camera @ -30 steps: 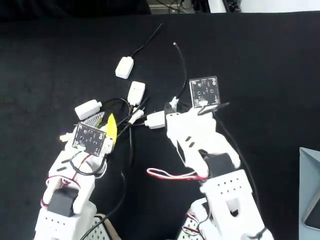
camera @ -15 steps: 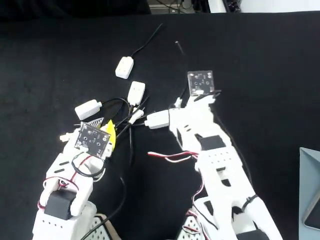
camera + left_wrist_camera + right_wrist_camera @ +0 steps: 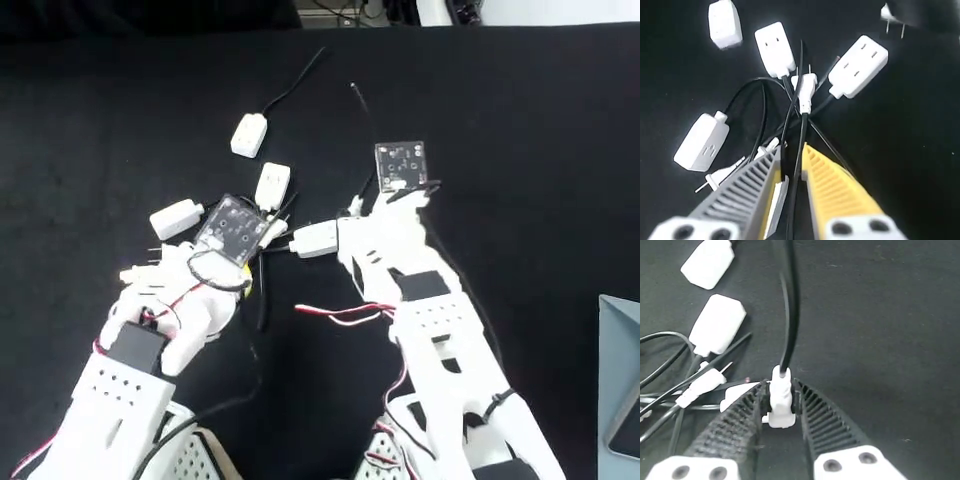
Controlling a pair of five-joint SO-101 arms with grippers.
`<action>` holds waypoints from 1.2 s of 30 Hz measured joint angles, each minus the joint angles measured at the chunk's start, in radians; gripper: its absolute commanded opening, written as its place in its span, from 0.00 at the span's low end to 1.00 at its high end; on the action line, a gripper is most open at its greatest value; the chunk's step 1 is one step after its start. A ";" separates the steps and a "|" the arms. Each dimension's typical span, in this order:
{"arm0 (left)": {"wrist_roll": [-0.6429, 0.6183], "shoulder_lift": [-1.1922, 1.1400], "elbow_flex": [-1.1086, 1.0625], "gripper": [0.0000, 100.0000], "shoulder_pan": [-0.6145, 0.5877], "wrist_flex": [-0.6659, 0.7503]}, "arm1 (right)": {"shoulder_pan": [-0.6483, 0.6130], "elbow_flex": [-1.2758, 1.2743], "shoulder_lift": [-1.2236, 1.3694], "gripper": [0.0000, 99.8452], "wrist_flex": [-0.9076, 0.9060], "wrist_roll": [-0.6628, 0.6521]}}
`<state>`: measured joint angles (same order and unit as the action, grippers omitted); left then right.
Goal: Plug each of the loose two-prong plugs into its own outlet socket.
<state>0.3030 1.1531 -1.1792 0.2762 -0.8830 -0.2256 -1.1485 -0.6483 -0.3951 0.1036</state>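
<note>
- The plug [image 3: 781, 405] is clamped between the jaws of the right gripper [image 3: 780, 386]. Its black cord [image 3: 787, 315] leads away over the table [image 3: 520, 120].
- As I judge it, nothing is plugged in yet. The outlets [image 3: 858, 59] show bare slots, and two loose plugs [image 3: 805, 92] lie among the tangled cords [image 3: 747, 100].
- The left gripper [image 3: 791, 150] straddles those cords; I cannot tell whether it has closed on them.
- The right wrist view makes the grip plain, where the arm covers it in the high view. The left wrist view shows the slots, but from above they are faint at best.
</note>
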 measured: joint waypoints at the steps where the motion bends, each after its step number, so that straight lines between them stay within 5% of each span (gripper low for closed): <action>1: 0.000 -0.006 0.003 0.08 0.000 0.000 | -0.011 0.000 0.000 0.01 0.000 0.000; 36: 0.000 0.155 -0.068 0.08 0.000 0.000 | -0.051 0.044 0.322 0.01 0.269 0.000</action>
<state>0.3030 1.3080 -1.2467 0.2762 -0.8830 -0.2762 -1.1040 -0.3261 -0.1266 0.1036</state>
